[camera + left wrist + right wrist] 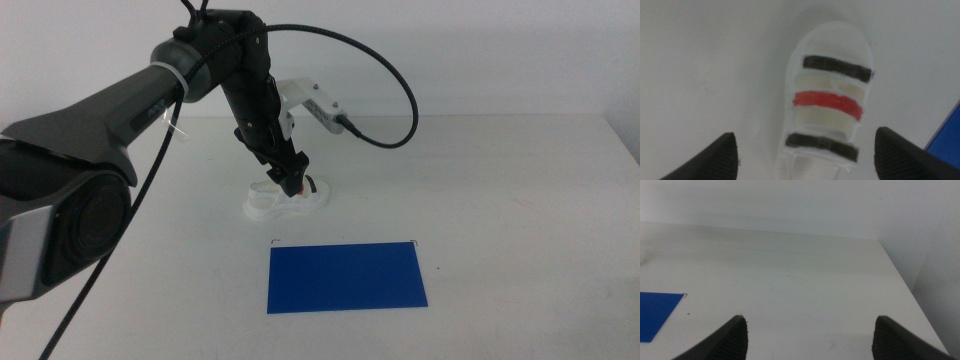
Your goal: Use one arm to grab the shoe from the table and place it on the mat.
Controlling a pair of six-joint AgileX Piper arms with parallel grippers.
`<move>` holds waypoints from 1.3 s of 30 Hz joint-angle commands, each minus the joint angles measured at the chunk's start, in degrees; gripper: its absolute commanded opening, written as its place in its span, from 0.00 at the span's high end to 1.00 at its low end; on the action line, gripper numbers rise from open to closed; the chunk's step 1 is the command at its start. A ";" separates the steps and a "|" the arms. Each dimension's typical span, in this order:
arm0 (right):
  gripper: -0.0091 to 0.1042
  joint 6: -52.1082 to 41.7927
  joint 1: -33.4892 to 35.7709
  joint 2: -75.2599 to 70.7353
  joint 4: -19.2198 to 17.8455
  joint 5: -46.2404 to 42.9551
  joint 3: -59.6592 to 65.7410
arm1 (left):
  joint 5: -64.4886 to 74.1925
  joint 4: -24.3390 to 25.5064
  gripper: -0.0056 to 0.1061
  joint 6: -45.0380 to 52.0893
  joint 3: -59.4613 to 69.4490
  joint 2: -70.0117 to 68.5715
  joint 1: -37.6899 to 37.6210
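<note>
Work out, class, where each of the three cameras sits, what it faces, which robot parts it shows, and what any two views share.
Middle view: above the table, looking forward and down; the left arm enters, its left tool over the shoe, the mat nearer.
Left wrist view: straight down on the shoe between open jaws.
Right wrist view: low, across the table; the waiting right tool open.
Shared: all three show the mat.

I see even, bright, diffuse light over the white table — soft shadows only, a faint one beside the shoe. My left wrist view is blurred and soft-focused; the arm looms large and distorted at the middle view's edge.
</note>
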 commanded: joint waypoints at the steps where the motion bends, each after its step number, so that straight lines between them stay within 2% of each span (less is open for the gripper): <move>1: 0.35 -0.47 -0.14 -1.49 -0.51 -4.48 0.30 | 4.15 -0.52 0.11 0.41 -1.01 -3.13 -0.15; 12: 0.35 -0.47 -0.14 -1.49 -0.51 -4.48 0.30 | 4.15 -0.98 0.14 0.61 -1.01 -0.04 -0.27; 16: 0.35 -0.47 -0.14 -1.49 -0.51 -4.48 0.30 | 4.15 -0.98 0.32 0.61 -1.01 -0.04 -0.27; 23: 0.35 -0.47 -0.14 -1.49 -0.51 -4.48 0.30 | 4.15 -0.61 0.82 -0.02 -1.01 -0.82 -1.40; 26: 0.35 -0.47 -0.14 -1.49 -0.51 -4.48 0.30 | 4.15 0.00 0.96 -0.02 -1.01 -2.46 -2.27; 32: 0.35 -0.47 -0.14 -1.49 -0.51 -4.48 0.30 | 4.15 -0.12 0.96 -1.10 0.95 -7.48 -3.57; 39: 0.35 -0.47 -0.14 -1.49 -0.51 -4.48 0.30 | 4.15 0.00 0.96 -1.23 10.14 -15.68 -7.18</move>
